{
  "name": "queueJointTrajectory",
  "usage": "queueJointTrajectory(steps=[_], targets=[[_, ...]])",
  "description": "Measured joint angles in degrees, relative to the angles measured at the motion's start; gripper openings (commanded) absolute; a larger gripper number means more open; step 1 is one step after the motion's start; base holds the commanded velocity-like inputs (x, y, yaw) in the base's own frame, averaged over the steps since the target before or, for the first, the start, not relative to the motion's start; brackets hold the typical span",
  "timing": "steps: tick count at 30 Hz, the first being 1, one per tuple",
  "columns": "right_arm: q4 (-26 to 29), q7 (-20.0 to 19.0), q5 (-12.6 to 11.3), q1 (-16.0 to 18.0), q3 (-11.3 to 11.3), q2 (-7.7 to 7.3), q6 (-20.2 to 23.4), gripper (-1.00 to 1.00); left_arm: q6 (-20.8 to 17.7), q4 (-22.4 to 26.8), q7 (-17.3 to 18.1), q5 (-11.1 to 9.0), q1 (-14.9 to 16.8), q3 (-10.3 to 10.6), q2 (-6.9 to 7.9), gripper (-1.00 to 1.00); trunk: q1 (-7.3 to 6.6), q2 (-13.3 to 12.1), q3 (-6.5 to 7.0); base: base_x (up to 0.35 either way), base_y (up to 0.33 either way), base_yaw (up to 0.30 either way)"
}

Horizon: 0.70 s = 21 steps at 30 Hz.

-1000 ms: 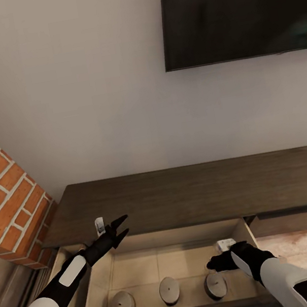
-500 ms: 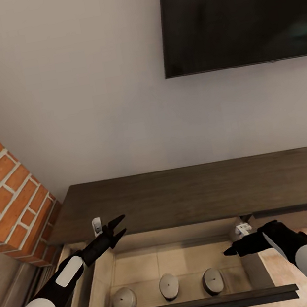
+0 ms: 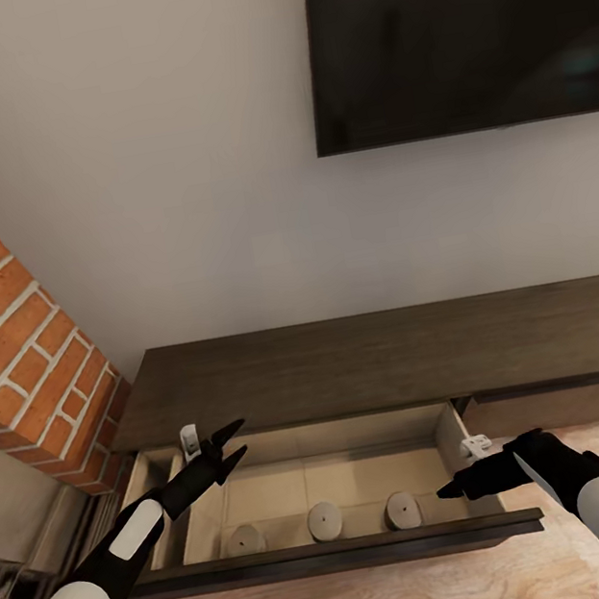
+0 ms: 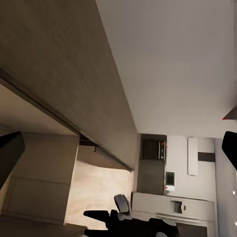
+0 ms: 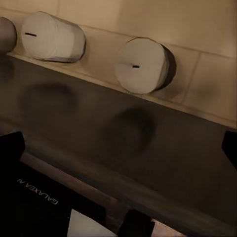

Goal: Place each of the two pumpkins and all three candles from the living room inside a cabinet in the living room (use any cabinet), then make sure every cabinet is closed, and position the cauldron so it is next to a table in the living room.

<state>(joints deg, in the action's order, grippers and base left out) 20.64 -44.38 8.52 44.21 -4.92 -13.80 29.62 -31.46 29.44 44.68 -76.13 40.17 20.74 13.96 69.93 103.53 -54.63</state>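
Overhead, seeing three candles [image 3: 323, 522] standing in a row near the front of the open cabinet [image 3: 380, 374] drawer; left gripper [image 3: 229, 448] spread over its far left corner, right gripper [image 3: 457, 485] spread just right of them. Right wrist: candles [image 5: 143, 65] standing beyond the dark drawer front.

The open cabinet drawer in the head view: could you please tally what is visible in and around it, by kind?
Candles: 3, at and, standing in a row in the open drawer of the cabinet.
Grippers: 2, left gripper and right gripper, both empty.
Pumpkins: 0 visible.
Total: 5.
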Motion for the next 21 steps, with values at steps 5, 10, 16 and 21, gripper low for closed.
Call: queueJointTrajectory(steps=[5, 10, 16, 21], targets=[[0.09, -4.83, 0.03, 0.0, 0.0, -0.91, 0.0, 1.0, 0.07, 0.0, 0.06, 0.0, 0.0, 0.0, -0.06, 1.0, -1.1, -2.01, 0.9, -0.114, 0.0, 0.0], [0.07, -9.07, 0.07, 0.0, -0.07, -1.54, 0.0, 1.0, 0.05, -0.09, -0.09, 0.04, 0.0, 0.0, -0.14, 1.0, -2.2, -4.01, 1.8, -0.169, 0.0, 0.0], [0.06, -9.38, -0.03, 0.0, -0.09, -1.38, 0.0, 1.0, -0.5, -0.09, -0.04, 0.21, 0.0, 0.08, 0.25, 1.0, -3.51, -6.42, 2.87, -0.018, 0.0, 0.0], [-0.06, -9.33, 0.06, -0.01, -0.02, -1.06, 0.02, 1.0, -0.6, -0.67, 0.05, 0.64, -0.27, 0.81, 0.35, 1.0, -3.74, -6.83, 3.06, -0.001, 0.0, 0.0]])
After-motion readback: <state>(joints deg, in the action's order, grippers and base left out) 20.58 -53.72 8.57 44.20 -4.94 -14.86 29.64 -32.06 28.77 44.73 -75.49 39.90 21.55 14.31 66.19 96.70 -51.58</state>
